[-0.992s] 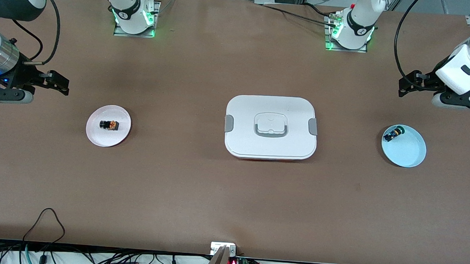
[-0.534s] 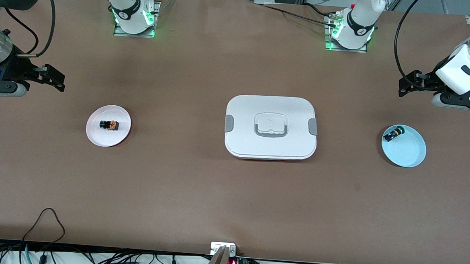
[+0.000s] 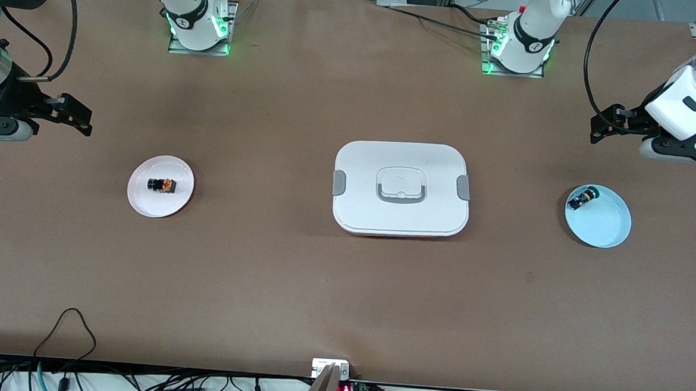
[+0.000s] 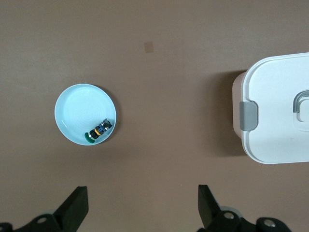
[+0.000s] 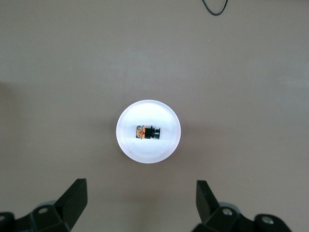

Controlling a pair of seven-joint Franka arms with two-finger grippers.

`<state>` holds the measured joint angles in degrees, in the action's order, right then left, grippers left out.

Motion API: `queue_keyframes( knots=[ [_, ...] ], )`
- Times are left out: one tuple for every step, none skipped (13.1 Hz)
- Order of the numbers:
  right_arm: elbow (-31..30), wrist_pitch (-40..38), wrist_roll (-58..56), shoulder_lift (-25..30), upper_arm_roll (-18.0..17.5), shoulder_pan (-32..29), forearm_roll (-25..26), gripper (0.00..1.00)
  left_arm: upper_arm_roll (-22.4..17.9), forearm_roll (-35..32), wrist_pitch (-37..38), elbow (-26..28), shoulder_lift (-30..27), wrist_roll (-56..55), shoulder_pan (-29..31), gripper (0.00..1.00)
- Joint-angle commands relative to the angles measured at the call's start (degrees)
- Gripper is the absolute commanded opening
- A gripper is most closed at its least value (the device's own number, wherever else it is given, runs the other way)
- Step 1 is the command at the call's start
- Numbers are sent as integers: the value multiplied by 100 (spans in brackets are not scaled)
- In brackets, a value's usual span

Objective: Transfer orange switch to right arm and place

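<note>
The orange switch (image 3: 161, 184) lies on its side on a small white plate (image 3: 157, 204) toward the right arm's end of the table. In the right wrist view the switch (image 5: 147, 131) lies in the middle of the plate (image 5: 149, 152). My right gripper (image 3: 72, 115) is open and empty in the air, off to the side of the plate, over bare table; its two fingers frame bare table in the right wrist view (image 5: 140, 186). My left gripper (image 3: 608, 123) is open and empty, up over the left arm's end of the table; it also shows in the left wrist view (image 4: 142, 191).
A black switch with a green cap (image 3: 582, 197) lies in a light blue plate (image 3: 605, 228) at the left arm's end, also in the left wrist view (image 4: 99, 131). A white lidded box with grey clips (image 3: 359, 211) stands mid-table. Cables lie along the edge nearest the camera.
My right gripper has barely moved. The left arm, both switches and the box have not moved.
</note>
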<state>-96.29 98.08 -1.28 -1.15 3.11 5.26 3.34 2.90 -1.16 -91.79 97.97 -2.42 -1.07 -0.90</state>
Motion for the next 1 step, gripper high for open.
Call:
queue_keyframes(
  knots=[
    [154, -166, -101, -61, -39, -33, -62, 100, -35, 98, 91, -68, 14, 71, -16, 100]
  ],
)
